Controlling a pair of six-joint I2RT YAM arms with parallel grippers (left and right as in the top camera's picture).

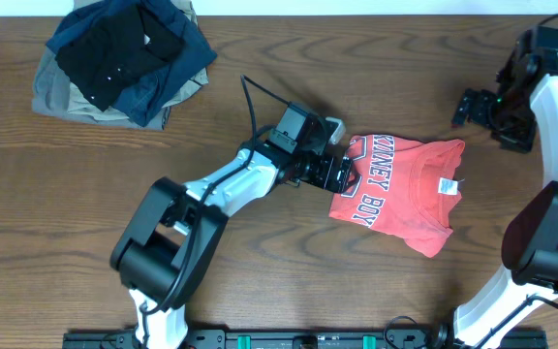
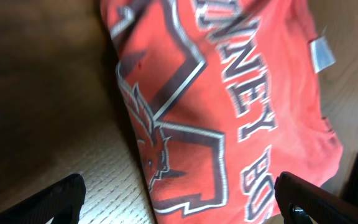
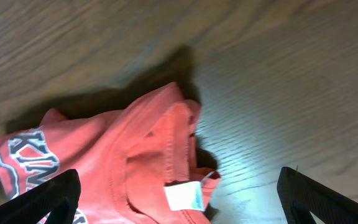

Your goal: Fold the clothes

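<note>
The coral-red T-shirt [image 1: 400,189] lies partly folded on the wooden table, right of centre, with its white-outlined lettering up and its white neck label [image 1: 447,186] showing. My left gripper [image 1: 339,173] is open at the shirt's left edge, just above it; the lettering fills the left wrist view [image 2: 229,112]. My right gripper [image 1: 465,109] is open and empty, raised at the far right, apart from the shirt. The right wrist view shows the shirt's collar end [image 3: 135,162] and label [image 3: 184,196] below it.
A pile of folded black, navy and khaki garments [image 1: 124,58] sits at the back left corner. The right arm's base [image 1: 550,242] stands at the front edge, right of centre. The left arm [image 1: 211,194] crosses the table's middle.
</note>
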